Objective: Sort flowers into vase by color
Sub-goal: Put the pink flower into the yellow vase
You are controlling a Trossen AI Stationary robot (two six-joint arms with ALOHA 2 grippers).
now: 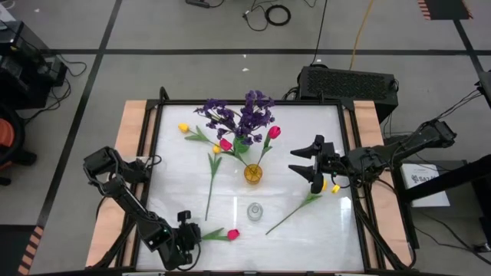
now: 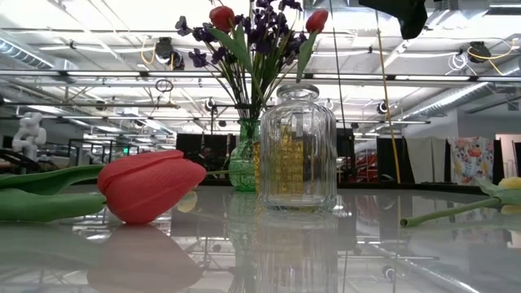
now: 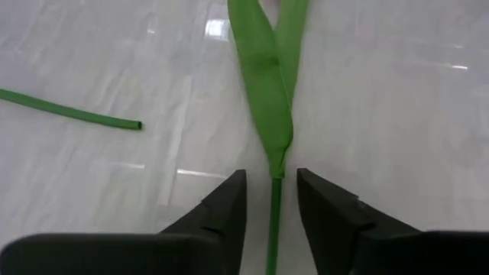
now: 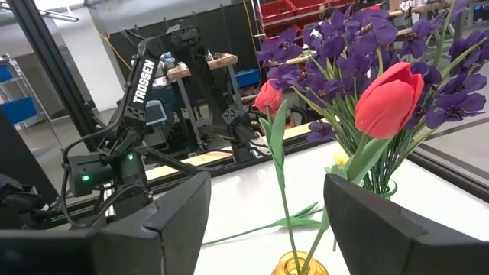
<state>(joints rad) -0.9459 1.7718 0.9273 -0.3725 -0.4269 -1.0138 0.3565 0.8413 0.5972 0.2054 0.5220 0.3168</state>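
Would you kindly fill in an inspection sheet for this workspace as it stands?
Surface: white table, glossy, wooden side strips.
Job's things: green vase holds purple sprigs; amber vase holds two pink-red tulips; clear jar with nothing in it. Lying loose: pink-red tulip, yellow tulips.
Clutter: nothing seen.
Grippers: left gripper at the near edge, fingers either side of the loose tulip's stem, small gaps showing; right gripper open, raised at the right beside the vases.
Cables: coiled on the floor beyond the table.
Surroundings: black box behind the table.
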